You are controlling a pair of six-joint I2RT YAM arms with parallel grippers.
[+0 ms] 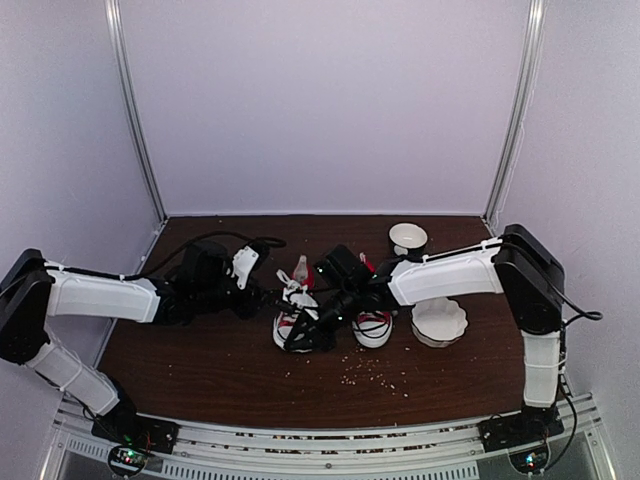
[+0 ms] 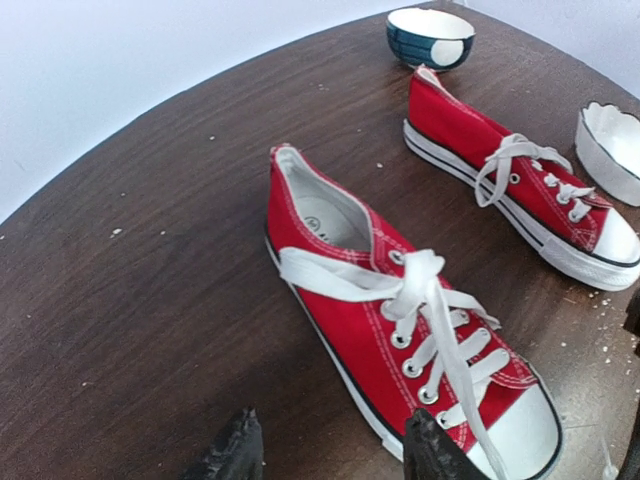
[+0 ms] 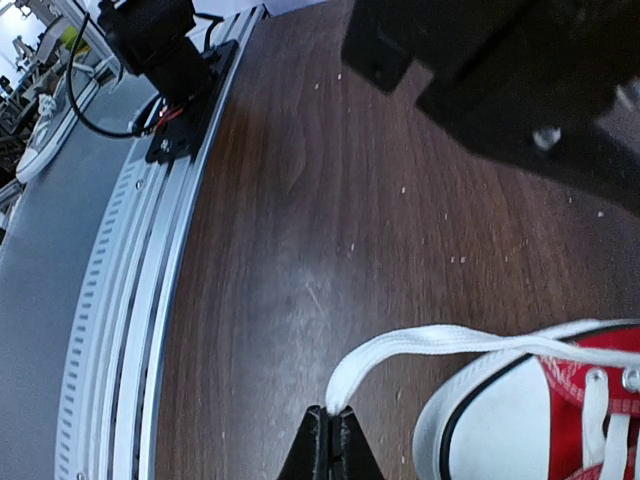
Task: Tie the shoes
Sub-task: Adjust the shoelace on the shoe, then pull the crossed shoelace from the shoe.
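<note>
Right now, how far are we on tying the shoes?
Done: the right-hand shoe has its laces bunched into what looks like a knot; bow unclear. In hand: the right gripper is shut on a lace of the left-hand shoe, drawn out past its toe cap; a first crossing shows near its top. The left gripper is open, holding nothing. Left: finish that bow.
</note>
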